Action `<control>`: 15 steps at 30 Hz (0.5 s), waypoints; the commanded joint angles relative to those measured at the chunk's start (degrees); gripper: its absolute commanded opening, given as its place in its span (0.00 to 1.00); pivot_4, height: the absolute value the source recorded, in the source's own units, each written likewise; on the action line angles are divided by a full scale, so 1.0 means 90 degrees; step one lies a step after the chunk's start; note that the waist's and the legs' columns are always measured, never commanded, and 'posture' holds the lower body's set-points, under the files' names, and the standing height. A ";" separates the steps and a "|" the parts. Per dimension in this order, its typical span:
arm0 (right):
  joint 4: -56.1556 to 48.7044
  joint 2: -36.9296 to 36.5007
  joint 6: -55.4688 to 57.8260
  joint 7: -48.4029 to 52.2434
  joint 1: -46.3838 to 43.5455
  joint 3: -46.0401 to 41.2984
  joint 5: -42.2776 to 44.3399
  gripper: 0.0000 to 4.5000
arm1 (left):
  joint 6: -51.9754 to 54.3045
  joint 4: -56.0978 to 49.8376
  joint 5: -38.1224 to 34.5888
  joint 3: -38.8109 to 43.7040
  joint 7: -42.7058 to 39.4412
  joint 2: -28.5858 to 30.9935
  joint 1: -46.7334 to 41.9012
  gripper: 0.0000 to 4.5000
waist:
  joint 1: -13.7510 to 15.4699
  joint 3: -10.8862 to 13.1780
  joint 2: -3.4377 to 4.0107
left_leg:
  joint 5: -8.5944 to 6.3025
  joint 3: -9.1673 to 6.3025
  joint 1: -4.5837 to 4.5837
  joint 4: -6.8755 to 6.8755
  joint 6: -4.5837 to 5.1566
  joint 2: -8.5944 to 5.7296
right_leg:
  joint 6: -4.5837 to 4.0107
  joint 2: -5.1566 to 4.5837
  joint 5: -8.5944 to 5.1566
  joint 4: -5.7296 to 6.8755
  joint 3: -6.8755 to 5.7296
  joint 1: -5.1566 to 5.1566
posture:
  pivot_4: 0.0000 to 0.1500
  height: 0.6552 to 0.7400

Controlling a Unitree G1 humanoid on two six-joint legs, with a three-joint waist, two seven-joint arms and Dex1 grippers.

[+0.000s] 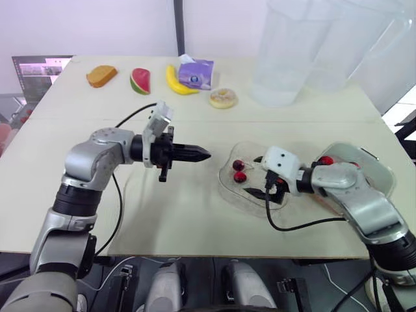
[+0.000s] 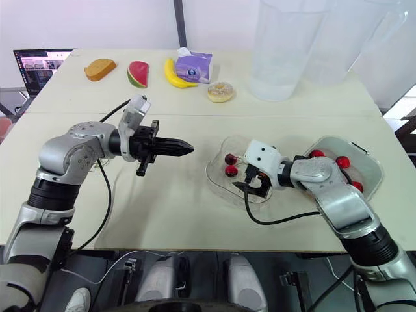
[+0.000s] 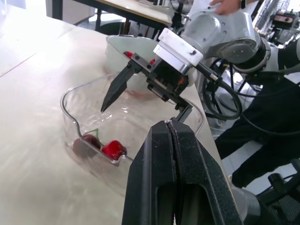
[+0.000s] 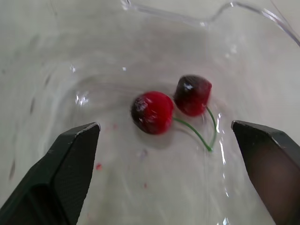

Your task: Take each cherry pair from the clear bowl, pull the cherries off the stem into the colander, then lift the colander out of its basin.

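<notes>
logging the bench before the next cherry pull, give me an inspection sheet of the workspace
surface: pale table, no spills seen
job's things: cherry pair in the clear bowl; loose cherries in the colander right of it
clutter: bread slice, watermelon slice, banana, tissue pack, doughnut, clear jugs at the far edge
grippers: left pincer shut, empty, above the table left of the bowl; right pincer open over the bowl, still short of the pair
cables: left cable and right cable, black, both trail over the table
surroundings: laptop screen beyond the far left corner
</notes>
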 commanded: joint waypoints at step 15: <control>-0.0649 0.0440 0.2757 -0.0727 -0.1119 0.0199 0.1054 1.00 | -0.0262 0.0347 0.0212 0.0012 -0.0013 -0.0216 -0.0352 0.00 | 0.0004 0.0000 0.0000 | -0.0003 -0.0002 -0.0005 0.0000 0.0005 -0.0001 | 0.0000 -0.0008 0.0000 0.0000 -0.0002 -0.0004 | 1.00 1.00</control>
